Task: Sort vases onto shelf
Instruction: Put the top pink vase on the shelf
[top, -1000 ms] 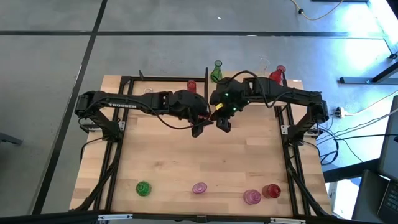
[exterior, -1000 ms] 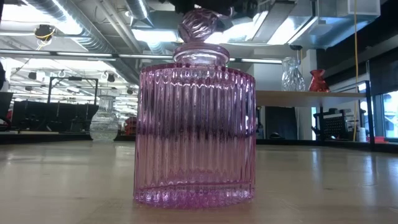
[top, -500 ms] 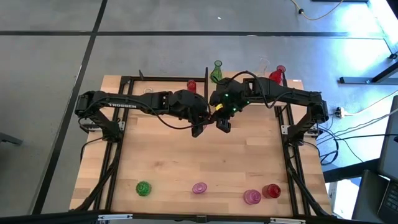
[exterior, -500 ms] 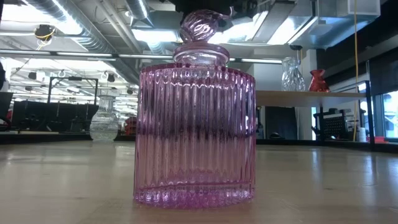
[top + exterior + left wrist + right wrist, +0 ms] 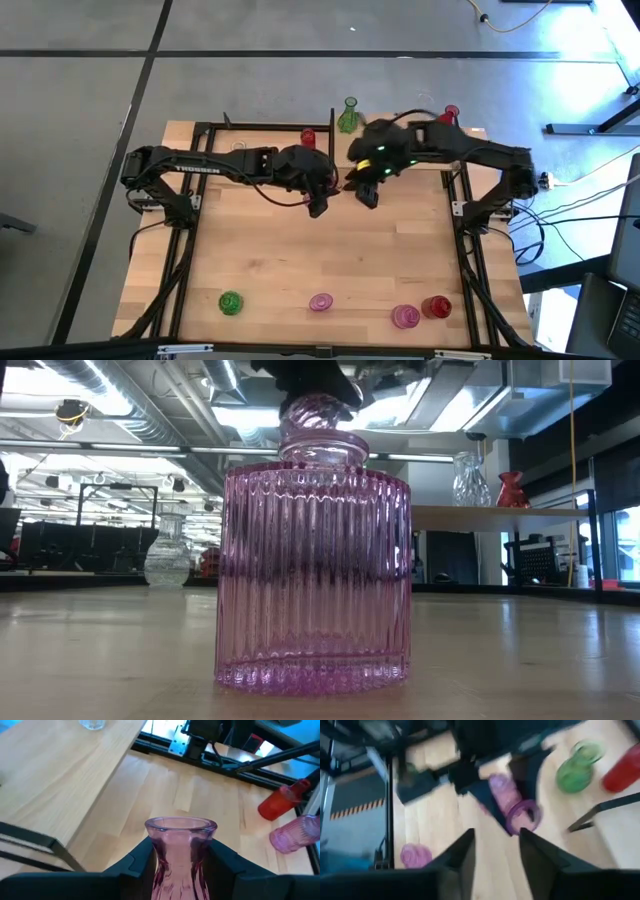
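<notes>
A small pink vase [image 5: 180,827] hangs in the air over the middle of the table, with my left gripper [image 5: 181,852] shut on it. The low view shows its swirled bulb [image 5: 310,410] above a big ribbed pink vase [image 5: 312,575]. My right gripper [image 5: 497,857] stands open just to the right of the held vase [image 5: 512,802], with nothing between its fingers. The shelf [image 5: 260,135] runs along the table's far edge, and a green vase [image 5: 348,115] stands on it, and a red vase [image 5: 308,138] stands on the table to its left. My left gripper pinches the small pink vase's neck [image 5: 179,862], just below the flared rim, between its two fingers, one on each side. The vase is lifted clear of the table. Its body lies below the picture's edge in the left wrist view.
Near the table's front edge stand a green vase [image 5: 231,302], two pink vases [image 5: 320,301] [image 5: 404,316] and a red vase [image 5: 436,306]. At the shelf's right end are another red vase [image 5: 450,115] and a clear one [image 5: 425,103]. Bare wood lies between.
My right gripper has drawn back from the small pink vase, up and toward the table's right edge. The vase stays in my left gripper and has turned a little.
</notes>
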Controlling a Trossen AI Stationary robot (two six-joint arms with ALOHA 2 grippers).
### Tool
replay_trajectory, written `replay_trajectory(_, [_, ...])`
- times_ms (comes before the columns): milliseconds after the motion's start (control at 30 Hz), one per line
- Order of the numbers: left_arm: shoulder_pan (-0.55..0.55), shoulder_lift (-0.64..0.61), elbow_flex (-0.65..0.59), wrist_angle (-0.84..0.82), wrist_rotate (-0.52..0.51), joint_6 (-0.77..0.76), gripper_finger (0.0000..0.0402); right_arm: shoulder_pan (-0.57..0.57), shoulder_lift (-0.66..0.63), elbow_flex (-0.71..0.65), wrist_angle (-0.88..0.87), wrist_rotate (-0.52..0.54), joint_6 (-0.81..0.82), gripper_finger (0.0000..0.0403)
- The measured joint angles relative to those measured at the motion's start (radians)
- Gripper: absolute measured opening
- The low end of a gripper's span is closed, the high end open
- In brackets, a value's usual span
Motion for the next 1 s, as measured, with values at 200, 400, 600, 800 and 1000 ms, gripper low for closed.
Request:
replay_trajectory(200, [0.0,0.0,0.0,0.071,-0.007,0.004,0.0117,0.0,-0.117,0.0,0.077,0.106,0.075,0.0223])
replay_trajectory(400, [-0.001,0.0,0.001,0.257,0.001,0.01,0.0117,0.001,-0.227,0.0,0.069,0.221,0.132,0.0251])
replay_trajectory(600, [0.002,0.0,0.002,0.484,0.02,0.045,0.0117,0.06,-0.267,0.0,0.027,0.316,0.174,0.0245])
replay_trajectory(800, [0.02,0.0,0.002,0.643,0.02,0.036,0.0117,0.163,-0.268,-0.001,0.01,0.493,0.218,0.0244])
replay_trajectory(1000, [0.026,0.0,0.002,0.743,0.054,0.028,0.0117,0.27,-0.305,-0.149,0.108,0.666,0.303,0.0244])
